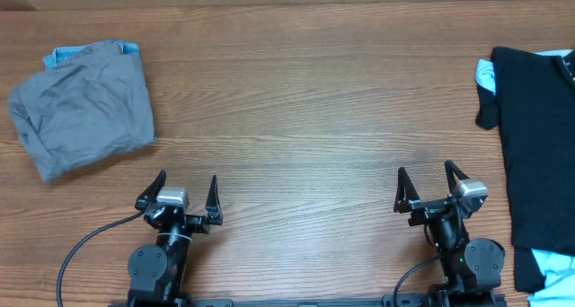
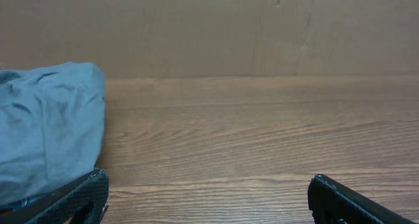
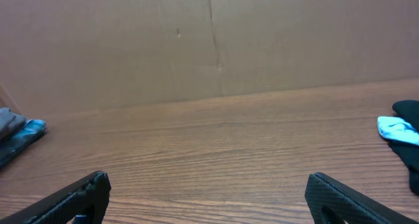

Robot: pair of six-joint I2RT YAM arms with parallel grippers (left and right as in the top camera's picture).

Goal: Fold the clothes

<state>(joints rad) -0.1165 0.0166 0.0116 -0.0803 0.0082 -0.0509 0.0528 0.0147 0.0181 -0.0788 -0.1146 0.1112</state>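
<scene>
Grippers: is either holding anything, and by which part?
Nothing is held. The left gripper and right gripper are both open and empty; the grey shorts lie apart from both.

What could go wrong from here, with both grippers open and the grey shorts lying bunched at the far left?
1. The grey shorts rest on a light-blue garment that peeks out at their far edge; a low pinch by the left gripper might lift both.
2. The right gripper sits far from the shorts and close to the black shirt, so it may struggle to reach them or may snag the wrong garment.
</scene>
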